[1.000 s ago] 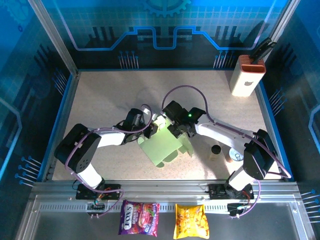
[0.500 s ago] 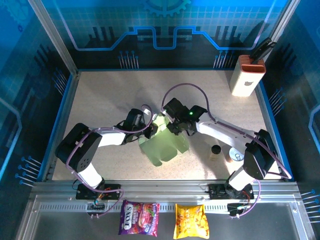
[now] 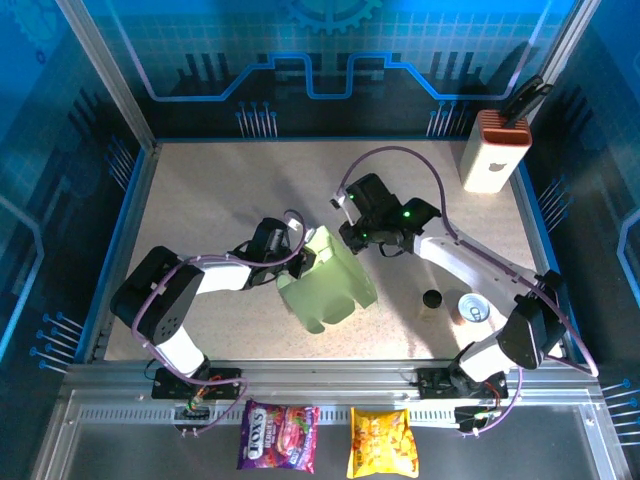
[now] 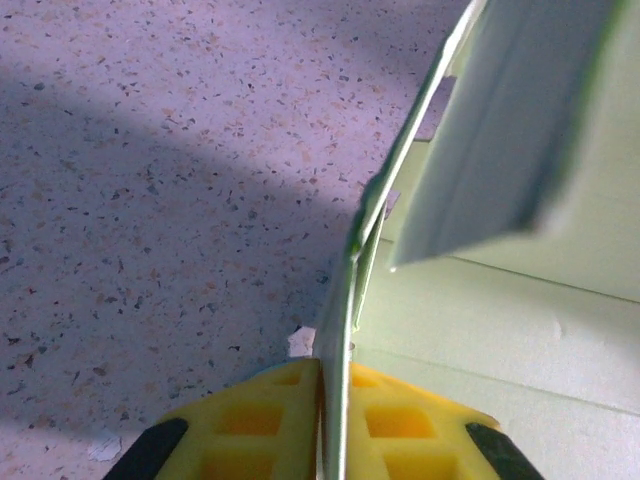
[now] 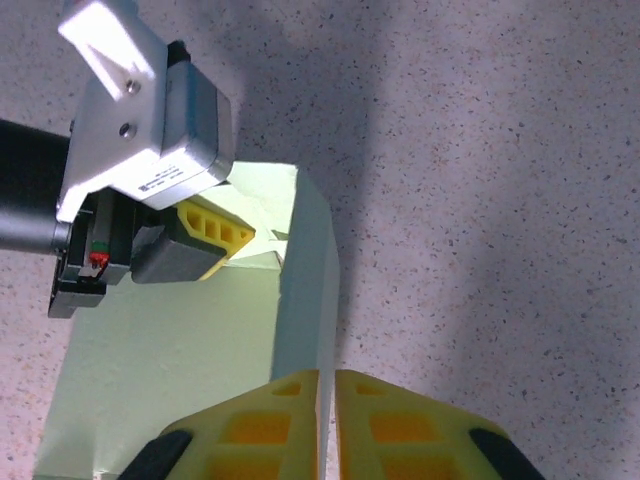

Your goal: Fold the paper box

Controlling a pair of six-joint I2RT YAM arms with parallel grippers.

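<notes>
Grips the paper box (image 3: 325, 285) with the left gripper (image 4: 335, 395), yellow fingers (image 4: 260, 415) pressed shut on both faces of one thin upright wall of pale green card. Has the rest of the box spread to the right of that gripper on the speckled counter (image 3: 200, 190), partly folded, with one flap raised above the flat panel.

Holds the right gripper (image 5: 327, 385) at the box's far corner, across from the left gripper, fingertips narrowed to a bare slit. Looks straight down a raised strip of card that runs up to those fingertips. Cannot tell whether the strip sits in the slit or only lies beneath it. From above, shows this gripper just beside the box's far edge, with contact unclear.

To the right of the right gripper and nearer the arm bases: a small dark cylinder (image 3: 432, 298) and a can (image 3: 475, 308), close together and well apart from the box. Far beyond the right gripper, at the counter's far right corner: a white block (image 3: 495, 150) with an orange ribbed top. Behind both grippers, past the near rail: two snack packets (image 3: 278, 437), one purple and one yellow.
</notes>
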